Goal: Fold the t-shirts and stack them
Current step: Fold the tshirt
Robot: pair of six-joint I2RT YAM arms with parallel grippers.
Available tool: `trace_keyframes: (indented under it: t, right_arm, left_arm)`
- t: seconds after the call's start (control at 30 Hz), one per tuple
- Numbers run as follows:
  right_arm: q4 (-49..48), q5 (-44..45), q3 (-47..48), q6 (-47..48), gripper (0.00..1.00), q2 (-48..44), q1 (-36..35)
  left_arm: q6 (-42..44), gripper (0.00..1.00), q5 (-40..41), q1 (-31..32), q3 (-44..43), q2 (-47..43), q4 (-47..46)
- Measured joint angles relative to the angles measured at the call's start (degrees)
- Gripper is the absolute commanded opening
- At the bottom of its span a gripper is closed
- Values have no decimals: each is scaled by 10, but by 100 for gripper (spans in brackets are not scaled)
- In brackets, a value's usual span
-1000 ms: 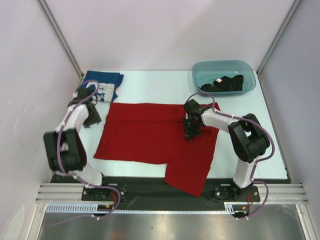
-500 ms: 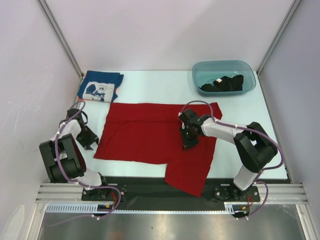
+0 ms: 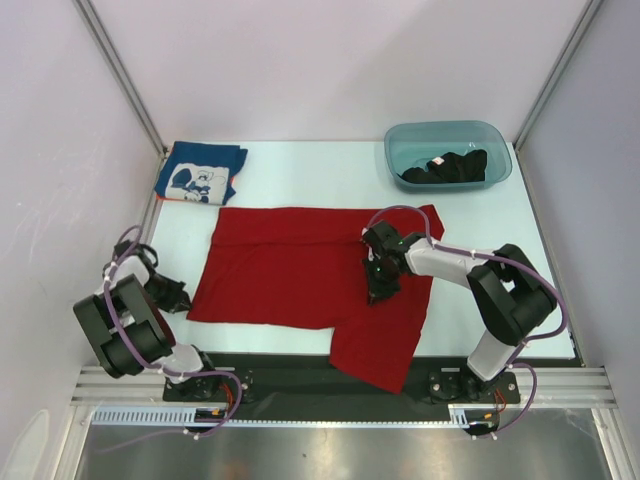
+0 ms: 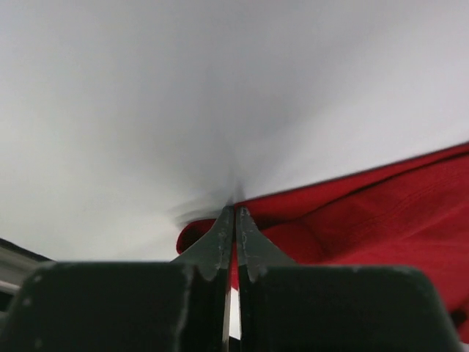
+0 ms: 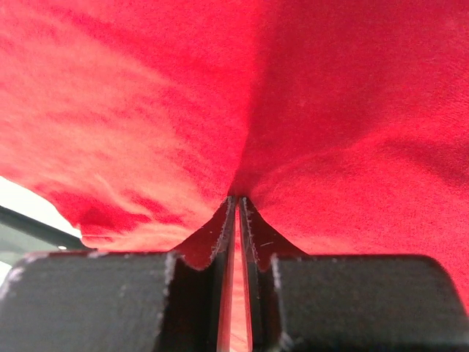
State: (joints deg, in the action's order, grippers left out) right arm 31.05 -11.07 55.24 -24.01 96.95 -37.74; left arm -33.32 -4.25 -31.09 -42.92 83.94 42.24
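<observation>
Flatly, soft red t-shirt (image 3: 280, 275), left tool (image 4: 234, 210) empty at its rounded corner, right tool (image 5: 236, 198) tight on a pucker.

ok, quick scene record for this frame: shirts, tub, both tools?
red t-shirt: spread flat mid-table, near right flap past the front edge
blue t-shirt: folded, far left corner, white print up
black t-shirt: bunched inside teal tub, far right corner
left tool: shut at red t-shirt's near left corner, no cloth pinched
right tool: shut on red t-shirt, right of its middle, cloth gathered at the tips
stack: started
</observation>
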Motion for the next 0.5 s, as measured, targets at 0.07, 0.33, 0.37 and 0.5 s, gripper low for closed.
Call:
trace_keyframes:
  t: [0.07,0.33,0.37,0.5]
  right_arm:
    - [-5,-11,-5,-8,11,0,9]
    - [-9,-52,-10,-21,13,3,38]
    - [-3,-44,-4,-18,15,3,38]
    - [35,2,43,-5,29,3,41]
  left_arm:
    - [-21,1,-17,-32,15,-11,0]
    - [-52,26,-37,-58,20,-12,4]
    - [-50,35,-35,-58,20,-14,7]
    - [-37,39,-8,-51,15,-37,21]
